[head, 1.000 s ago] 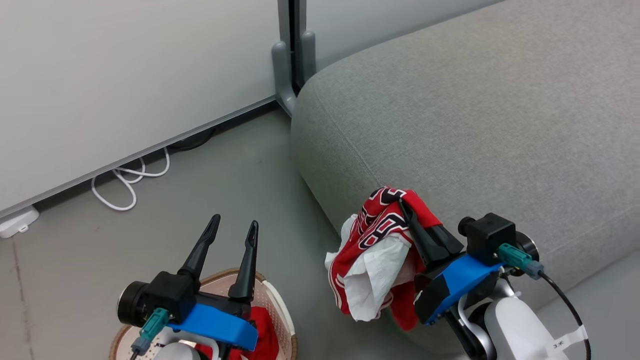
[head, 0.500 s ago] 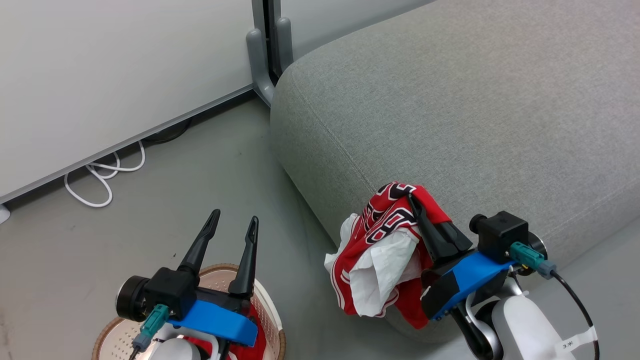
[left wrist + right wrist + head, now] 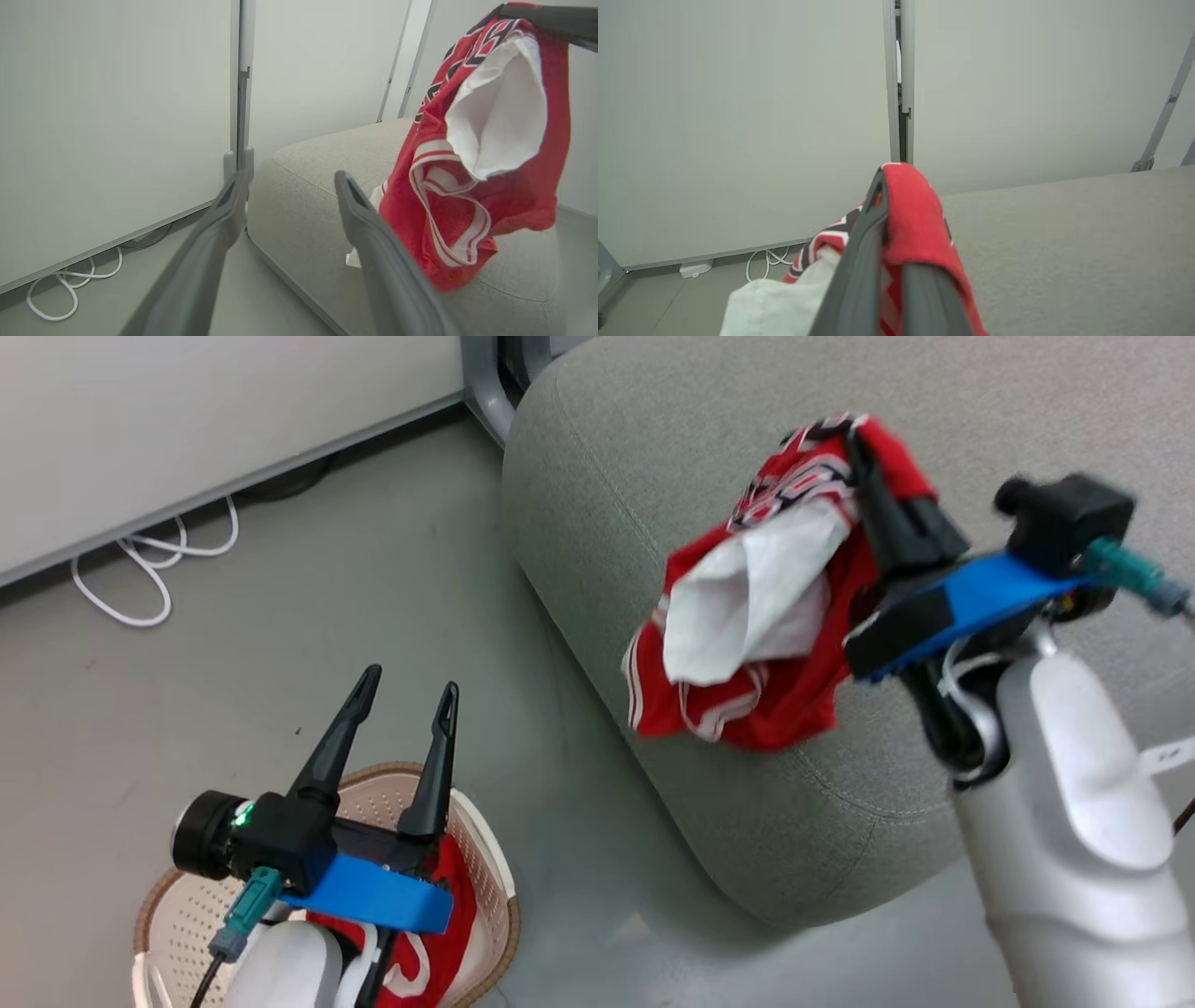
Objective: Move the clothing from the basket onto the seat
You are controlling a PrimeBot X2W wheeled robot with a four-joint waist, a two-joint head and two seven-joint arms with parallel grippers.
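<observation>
A big chunk of the head view is taken up by the light-grey seat [image 3: 607, 523], with its rounded corner seen next to the grey floor [image 3: 280, 644]. A pale wall panel [image 3: 187, 411] is seen behind.

The cream basket [image 3: 490, 896] is parked on the floor at lower left, well apart from the seat's top. It's partly covered by the left arm.

The numbered red jersey [image 3: 747, 616] is held up over the seat's near corner. It's bunched, with its white lining turned out and the striped trim hanging lowest. Whether that hem touches the cushion can't really be told.

The plainer red garment [image 3: 448, 933] is still lying in the basket, tucked under the left wrist.

The right gripper [image 3: 857, 443] is seen pressed together on a fold of the jersey, with red cloth draped over the fingertips in its wrist view. The left gripper [image 3: 411, 679] is held above the basket with its fingers spread and nothing pinched between them.

A white cable [image 3: 168, 549] is looped on the floor along the wall.
</observation>
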